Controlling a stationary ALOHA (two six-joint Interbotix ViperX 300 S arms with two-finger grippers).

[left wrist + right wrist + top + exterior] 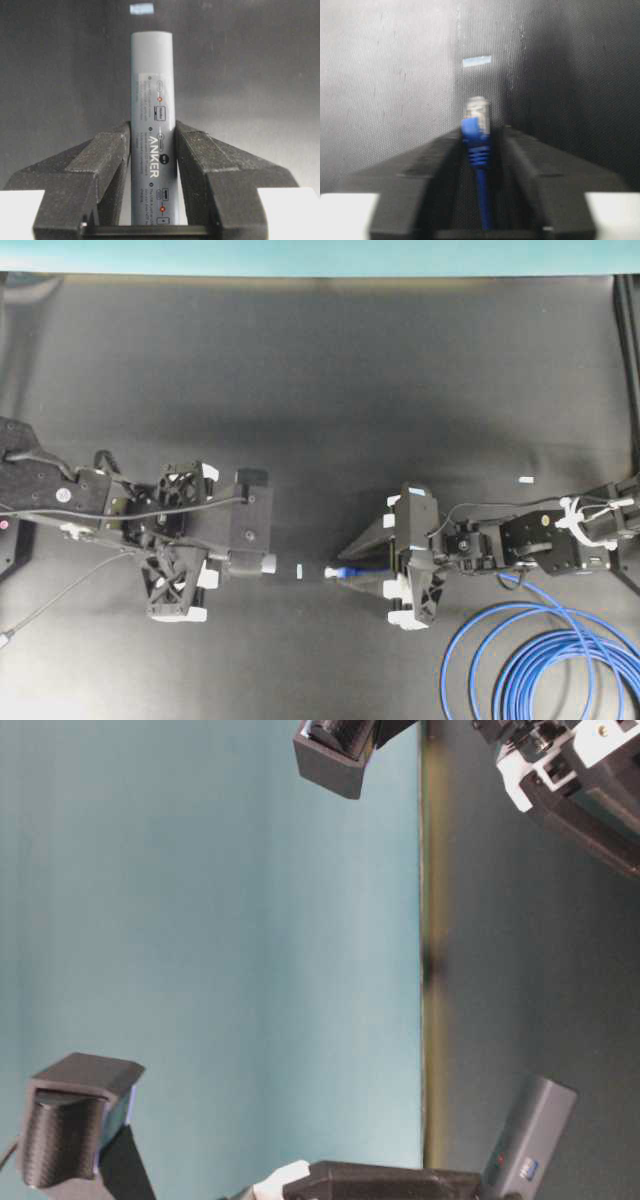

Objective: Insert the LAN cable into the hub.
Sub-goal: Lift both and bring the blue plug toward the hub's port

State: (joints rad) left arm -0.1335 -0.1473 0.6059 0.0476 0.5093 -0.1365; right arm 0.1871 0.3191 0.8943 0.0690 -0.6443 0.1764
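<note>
Left gripper (152,165) clamped on Anker hub (152,100), mid-table, left of centre. Right gripper (479,150) closed on LAN cable (479,145) at blue boot, plug facing hub, well apart. Cable limp; boot the stiff hold. Overhead alone shows coils (540,660) at front right corner.

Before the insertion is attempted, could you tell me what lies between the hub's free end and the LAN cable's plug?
In the overhead view, only a small pale tape mark on the black mat lies between the hub and the LAN cable's plug.
</note>
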